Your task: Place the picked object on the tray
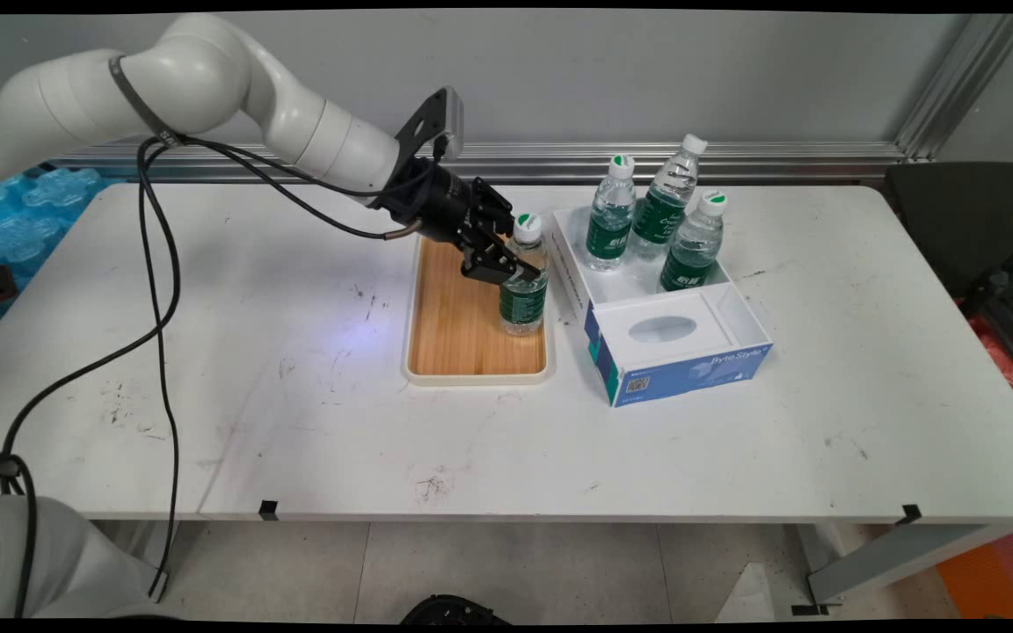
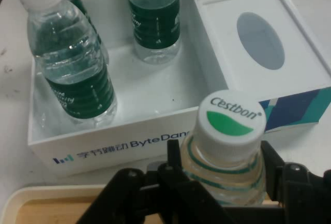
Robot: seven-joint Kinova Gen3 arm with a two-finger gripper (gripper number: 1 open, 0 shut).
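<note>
The gripper is closed on the neck and shoulder of a water bottle, one finger on each side below the cap. The bottle stands upright, long axis vertical, cap up, on the right part of a wooden tray with a cream rim. The hand view alone shows the cap lettering "Cestbon" above a green patch. Just right of the tray lies a white box holding three more green-labelled bottles in its far compartment. The hand view shows "ByteDan" on its side wall; the main view shows "Byte Style" on its blue end. All rest on the white table.
</note>
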